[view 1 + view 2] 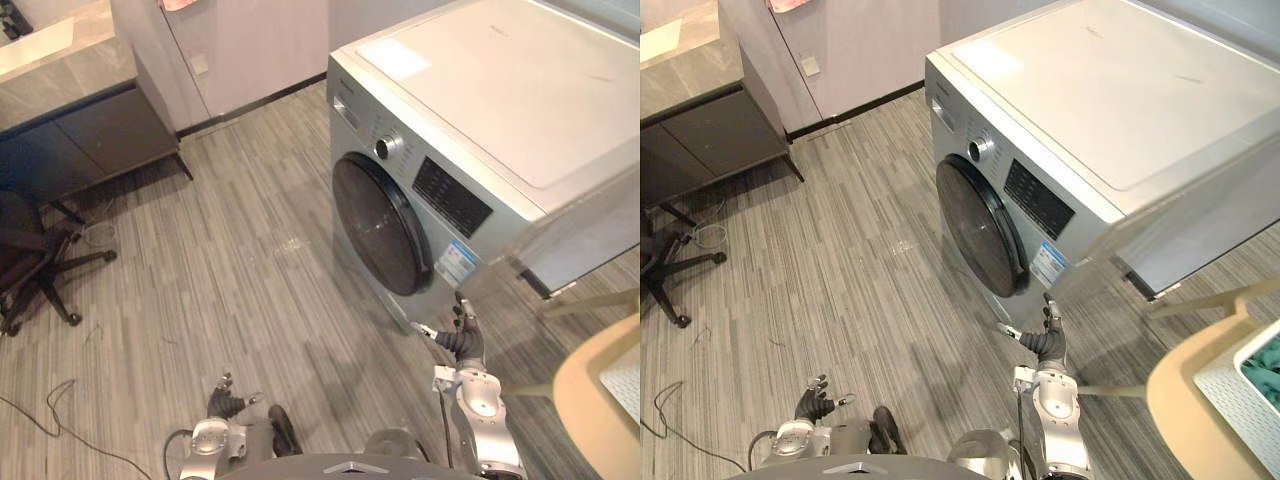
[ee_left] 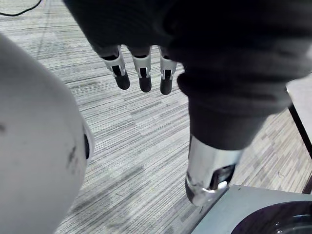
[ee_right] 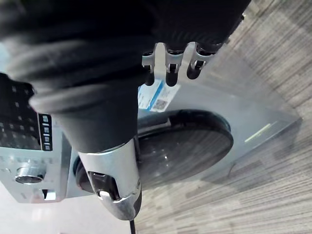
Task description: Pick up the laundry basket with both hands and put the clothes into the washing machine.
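Washer [image 1: 480,150] faced, basket [image 1: 1230,400] not yet taken.
Left robot hand [image 1: 228,402] and right robot hand [image 1: 466,340] are held low, relaxed and empty; the basket, seemingly holding clothes [image 1: 1265,365], is set at far right.

Grey striped floor [image 1: 230,300]; pale wall [image 1: 260,50] at twelve o'clock, dark-fronted counter [image 1: 90,62] at ten, black office chair [image 1: 25,250] at nine.

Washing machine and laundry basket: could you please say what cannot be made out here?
Laundry basket: cut off by the right eye view's right edge; a mesh corner with teal clothes shows.
Washing machine drum: left eye view, hidden behind its closed door.
Panel print: too small there.
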### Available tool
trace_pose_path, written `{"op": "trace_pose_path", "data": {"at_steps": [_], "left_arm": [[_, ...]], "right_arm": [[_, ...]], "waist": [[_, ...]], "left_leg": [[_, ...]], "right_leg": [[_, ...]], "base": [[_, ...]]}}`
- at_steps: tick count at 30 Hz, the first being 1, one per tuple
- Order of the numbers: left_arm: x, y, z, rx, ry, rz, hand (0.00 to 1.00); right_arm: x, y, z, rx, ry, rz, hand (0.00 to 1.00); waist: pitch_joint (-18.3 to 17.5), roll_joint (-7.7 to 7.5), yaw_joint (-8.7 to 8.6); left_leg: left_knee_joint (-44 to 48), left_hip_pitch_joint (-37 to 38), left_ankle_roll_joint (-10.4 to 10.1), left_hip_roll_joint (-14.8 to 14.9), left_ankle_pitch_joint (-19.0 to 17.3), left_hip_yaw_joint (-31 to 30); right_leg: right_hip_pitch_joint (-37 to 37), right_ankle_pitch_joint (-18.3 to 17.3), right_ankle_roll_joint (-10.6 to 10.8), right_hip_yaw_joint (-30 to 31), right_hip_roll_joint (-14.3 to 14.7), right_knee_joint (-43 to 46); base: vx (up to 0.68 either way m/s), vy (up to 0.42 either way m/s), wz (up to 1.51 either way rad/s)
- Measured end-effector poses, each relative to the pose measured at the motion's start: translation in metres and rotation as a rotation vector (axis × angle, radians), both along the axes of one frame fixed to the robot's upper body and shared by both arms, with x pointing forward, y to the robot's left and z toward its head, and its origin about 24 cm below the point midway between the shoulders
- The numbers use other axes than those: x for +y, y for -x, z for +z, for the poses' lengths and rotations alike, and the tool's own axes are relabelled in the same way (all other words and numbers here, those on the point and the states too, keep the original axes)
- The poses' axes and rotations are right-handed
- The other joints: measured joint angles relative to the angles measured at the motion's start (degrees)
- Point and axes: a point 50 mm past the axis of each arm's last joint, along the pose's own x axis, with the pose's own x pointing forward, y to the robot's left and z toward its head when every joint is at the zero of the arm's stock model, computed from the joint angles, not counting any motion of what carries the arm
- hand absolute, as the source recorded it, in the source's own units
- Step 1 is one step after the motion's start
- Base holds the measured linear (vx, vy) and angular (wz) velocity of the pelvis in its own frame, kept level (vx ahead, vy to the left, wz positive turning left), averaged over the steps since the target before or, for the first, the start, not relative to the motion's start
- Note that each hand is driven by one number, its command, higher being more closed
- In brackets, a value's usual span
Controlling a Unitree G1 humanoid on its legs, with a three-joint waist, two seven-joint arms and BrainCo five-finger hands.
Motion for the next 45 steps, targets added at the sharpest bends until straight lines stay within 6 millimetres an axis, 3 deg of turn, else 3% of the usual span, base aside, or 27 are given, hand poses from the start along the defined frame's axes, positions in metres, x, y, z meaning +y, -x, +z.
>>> {"op": "trace_pose_path", "data": {"at_steps": [1, 2, 3, 5, 6, 7, 8, 9, 10, 11, 12, 13, 15, 19, 25, 28, 31, 35, 41, 45], "left_arm": [[0.000, 0.000, 0.000, 0.002, 0.000, -0.002, 0.00], [-0.001, 0.002, -0.001, 0.012, -0.001, -0.011, 0.00], [-0.002, 0.005, -0.002, 0.017, -0.001, -0.017, 0.00], [-0.002, 0.005, -0.002, 0.024, -0.007, -0.036, 0.00], [-0.001, 0.006, -0.002, 0.029, -0.011, -0.035, 0.00], [-0.001, 0.004, -0.002, 0.029, -0.013, -0.034, 0.00], [-0.002, 0.003, -0.002, 0.027, -0.015, -0.033, 0.00], [-0.002, 0.001, -0.001, 0.022, -0.017, -0.033, 0.00], [0.003, 0.002, -0.001, 0.023, -0.036, -0.039, 0.00], [0.003, 0.001, -0.001, 0.024, -0.039, -0.050, 0.00], [-0.012, -0.002, -0.003, 0.030, -0.003, -0.066, 0.00], [-0.024, -0.005, -0.001, 0.015, 0.024, -0.079, 0.00], [-0.026, -0.007, 0.000, 0.002, 0.031, -0.080, 0.00], [-0.020, -0.009, 0.000, 0.002, 0.023, -0.038, 0.00], [-0.008, -0.005, -0.001, 0.015, -0.001, -0.019, 0.00], [-0.003, -0.004, -0.001, 0.017, -0.016, -0.021, 0.00], [-0.002, -0.004, -0.002, 0.020, -0.014, -0.027, 0.00], [-0.002, -0.005, -0.001, 0.019, -0.001, -0.048, 0.00], [-0.002, -0.005, -0.001, 0.020, 0.035, -0.019, 0.00], [-0.003, -0.016, 0.008, -0.050, 0.065, 0.018, 0.00]], "right_arm": [[0.000, -0.001, 0.000, 0.003, 0.010, 0.003, 0.00], [0.001, -0.002, -0.001, 0.013, 0.027, 0.009, 0.00], [0.001, -0.004, -0.001, 0.018, 0.031, 0.010, 0.00], [0.004, -0.011, 0.004, 0.000, 0.061, 0.023, 0.00], [0.002, -0.015, 0.008, -0.016, 0.073, 0.022, 0.00], [0.000, -0.018, 0.013, -0.033, 0.092, 0.021, 0.00], [-0.001, -0.019, 0.015, -0.039, 0.104, 0.023, 0.00], [-0.003, -0.022, 0.021, -0.053, 0.134, 0.032, 0.00], [-0.003, -0.022, 0.023, -0.053, 0.148, 0.054, 0.00], [0.006, -0.023, 0.020, -0.039, 0.147, 0.105, 0.00], [0.007, -0.025, 0.019, -0.020, 0.172, 0.142, 0.00], [0.009, -0.026, 0.021, -0.032, 0.165, 0.140, 0.00], [0.010, -0.025, 0.020, -0.030, 0.155, 0.136, 0.00], [-0.001, -0.026, 0.024, -0.032, 0.173, 0.089, 0.00], [-0.010, -0.026, 0.027, -0.049, 0.139, 0.053, 0.00], [-0.008, -0.029, 0.023, -0.041, 0.070, 0.090, 0.00], [-0.009, -0.036, 0.006, 0.031, -0.096, 0.183, 0.00], [0.000, -0.040, -0.001, 0.036, -0.341, 0.263, 0.00], [0.029, -0.032, -0.024, 0.067, -0.667, 0.290, 0.00], [0.063, -0.025, -0.046, 0.130, -0.826, 0.298, 0.00]], "waist": [[0.03, -0.06, 0.00], [0.02, -0.04, -0.33], [0.01, 0.49, -0.66], [0.67, 1.01, -0.63], [0.93, 1.44, -0.68], [1.44, 2.08, -0.82], [1.77, 2.46, -0.92], [2.47, 3.23, -1.04], [2.81, 2.16, -1.30], [3.88, 1.85, -1.51], [4.56, 4.73, -1.13], [4.77, 6.18, -0.88], [4.85, 6.21, -1.09], [5.45, 5.16, -0.39], [5.60, 4.92, 0.44], [6.01, 4.30, 0.71], [6.04, 4.25, 0.85], [6.05, 4.24, 1.05], [5.95, 4.08, 1.39], [5.81, 3.81, 2.42]], "left_leg": [[-1.02, 1.31, 0.12, -0.58, -0.08, 0.32], [-2.52, 4.00, 0.47, -1.54, -0.28, 0.69], [-3.88, 6.15, 0.83, -1.51, -0.50, 0.83], [-6.54, 10.28, 0.97, -1.28, -0.59, 1.02], [-7.98, 12.42, 0.96, -1.09, -0.59, 1.13], [-8.40, 13.80, 0.94, -0.31, -0.59, 1.22], [-8.25, 14.21, 0.93, 0.19, -0.60, 1.21], [-6.96, 14.42, -0.03, 1.45, -1.11, 1.14], [-4.76, 14.54, -2.79, 1.72, -2.48, 1.28], [-3.71, 14.55, -4.83, 2.00, -3.84, 0.98], [-4.07, 14.14, -5.21, 4.38, -4.48, 0.47], [-6.56, 13.24, -5.24, 3.72, -3.93, -1.13], [-9.02, 11.61, -4.08, 2.17, -1.96, -2.38], [-9.45, 10.21, -4.72, 2.09, -1.33, -4.35], [-9.33, 9.35, -4.50, 2.05, -1.35, -5.32], [-9.29, 9.35, -4.39, 2.07, -1.22, -5.36], [-9.37, 8.66, -4.27, 2.12, -0.90, -5.60], [-9.51, 8.26, -4.26, 2.18, -0.15, -6.61], [-11.28, 8.81, -4.29, 2.04, 2.25, -6.93], [-11.68, 8.79, -4.27, 2.40, 2.25, -7.11]], "right_leg": [[-2.10, 1.69, 1.68, 0.68, 0.02, 4.66], [-5.01, 6.65, 4.17, 1.22, 0.20, 12.29], [-7.14, 10.28, 4.46, 1.40, 0.98, 17.66], [-12.64, 6.81, 2.22, -1.47, 2.21, 27.39], [-16.88, 2.25, -2.29, -6.19, 2.09, 30.35], [-20.64, -1.05, -4.85, -11.09, 1.94, 29.50], [-22.26, -2.16, -5.74, -13.19, 1.91, 27.74], [-24.22, -2.16, -6.63, -16.52, 1.87, 19.75], [-23.17, 4.68, -8.51, -17.58, 1.82, 4.29], [-22.20, 11.35, -6.74, -16.87, 2.08, 0.79], [-21.29, 11.94, -7.91, -18.21, 4.72, -0.75], [-21.07, 12.38, -8.04, -18.68, 5.37, -2.60], [-20.61, 12.38, -8.04, -19.70, 5.38, -3.69], [-18.52, 13.53, -7.40, -22.76, 4.43, -6.73], [-15.54, 16.82, -6.85, -24.39, 3.94, -12.17], [-15.12, 17.45, -6.81, -24.54, 3.90, -13.28], [-15.10, 18.10, -6.77, -25.20, 3.84, -14.53], [-14.84, 18.68, -6.91, -25.87, 3.82, -15.72], [-12.48, 20.10, -7.23, -26.97, 3.99, -19.47], [-10.49, 22.11, -7.26, -27.95, 4.61, -22.90]], "base": [[0.32, 0.138, -0.20], [0.30, 0.124, -0.08], [0.34, 0.114, -0.17], [0.27, 0.029, -0.24], [0.26, -0.081, -0.21], [0.26, -0.121, -0.19], [0.25, -0.211, -0.05], [0.25, -0.277, 0.07], [0.26, -0.297, 0.15], [0.28, -0.323, 0.03], [0.21, -0.237, -0.02], [0.15, -0.174, -0.03], [0.04, -0.057, 0.17], [-0.02, -0.004, 0.36], [-0.02, 0.066, 0.12], [0.01, 0.026, 0.00], [0.01, 0.000, 0.04], [0.02, -0.017, 0.10], [-0.02, -0.019, 0.06], [-0.04, -0.004, 0.08]]}}
